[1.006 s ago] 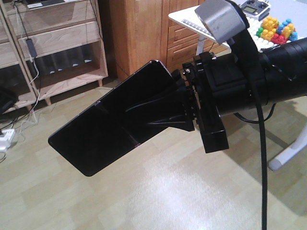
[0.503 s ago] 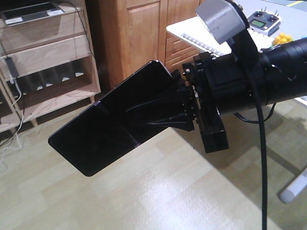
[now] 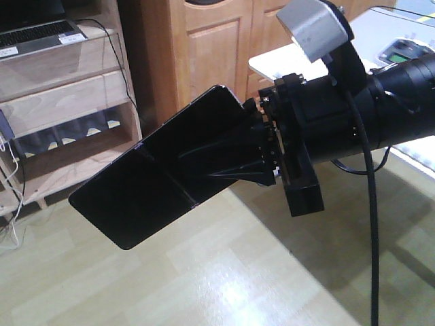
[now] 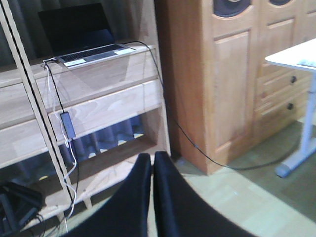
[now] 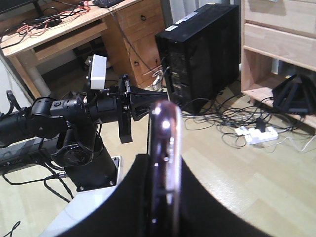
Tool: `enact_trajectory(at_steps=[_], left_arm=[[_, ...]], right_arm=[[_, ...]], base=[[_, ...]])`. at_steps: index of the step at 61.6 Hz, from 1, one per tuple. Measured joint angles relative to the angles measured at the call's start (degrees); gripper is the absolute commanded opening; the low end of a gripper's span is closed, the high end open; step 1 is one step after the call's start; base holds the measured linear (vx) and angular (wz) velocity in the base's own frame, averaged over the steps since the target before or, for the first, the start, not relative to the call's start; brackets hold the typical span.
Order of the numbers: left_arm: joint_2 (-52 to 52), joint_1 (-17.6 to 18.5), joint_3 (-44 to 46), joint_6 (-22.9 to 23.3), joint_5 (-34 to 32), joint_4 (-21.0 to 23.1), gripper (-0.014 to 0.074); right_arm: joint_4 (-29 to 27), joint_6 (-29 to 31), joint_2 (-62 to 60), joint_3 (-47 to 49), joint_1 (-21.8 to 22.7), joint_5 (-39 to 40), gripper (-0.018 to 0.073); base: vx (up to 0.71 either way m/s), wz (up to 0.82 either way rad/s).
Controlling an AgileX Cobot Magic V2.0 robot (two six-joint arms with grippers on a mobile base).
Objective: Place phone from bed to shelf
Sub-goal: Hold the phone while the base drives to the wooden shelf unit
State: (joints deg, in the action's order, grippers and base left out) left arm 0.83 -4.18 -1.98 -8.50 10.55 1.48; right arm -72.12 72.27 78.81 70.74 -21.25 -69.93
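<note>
Diagonally — phone [image 3: 139,182] lower-left to upper-right

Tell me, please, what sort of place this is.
Probably a home office or lab room: a wooden shelf holding a laptop, a desk with drawers, and a PC tower.

i see the wooden shelf [image 4: 113,101] carrying an open grey laptop [image 4: 91,52] on its upper plank; on the pale floor [image 5: 276,168] lie a white power strip [image 5: 257,133] and tangled cables [image 5: 232,111].
</note>
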Motion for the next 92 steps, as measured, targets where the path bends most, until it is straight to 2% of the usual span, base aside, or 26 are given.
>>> enact_trajectory(at_steps=[92], left_arm=[[0.0, 0.0, 0.0, 0.0, 0.0, 0.0, 0.0001]], right_arm=[[0.0, 0.0, 0.0, 0.0, 0.0, 0.0, -0.0002]], base=[[0.44, 0.29]])
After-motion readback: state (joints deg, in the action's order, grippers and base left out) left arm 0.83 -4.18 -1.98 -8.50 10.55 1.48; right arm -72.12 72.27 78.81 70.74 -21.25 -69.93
